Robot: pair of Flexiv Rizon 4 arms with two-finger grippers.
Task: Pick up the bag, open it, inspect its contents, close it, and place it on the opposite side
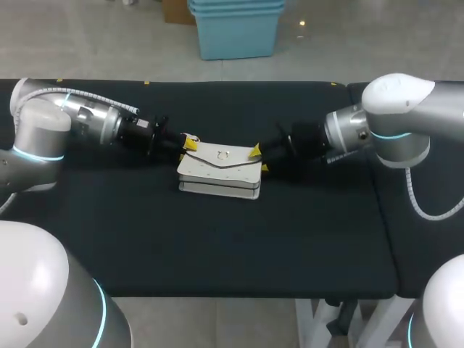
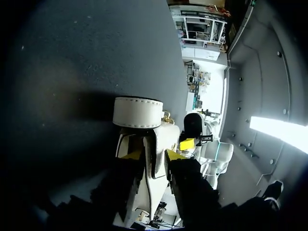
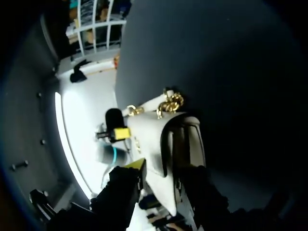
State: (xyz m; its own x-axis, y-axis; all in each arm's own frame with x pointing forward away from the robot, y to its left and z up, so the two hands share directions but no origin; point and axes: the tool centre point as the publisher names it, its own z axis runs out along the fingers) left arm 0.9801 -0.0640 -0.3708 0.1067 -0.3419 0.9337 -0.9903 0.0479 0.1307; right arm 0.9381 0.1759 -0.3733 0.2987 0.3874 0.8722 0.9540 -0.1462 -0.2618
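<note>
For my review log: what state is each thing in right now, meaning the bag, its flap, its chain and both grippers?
bag: held at both ends, flap side up.
flap: closed, lying flat over the front.
left gripper: shut on one end of the bag.
right gripper: shut on the opposite end.
chain: bunched at the bag's end ahead of the right gripper.

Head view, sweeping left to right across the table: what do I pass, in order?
In order: left arm → left end effector → white bag → right end effector → right arm.
</note>
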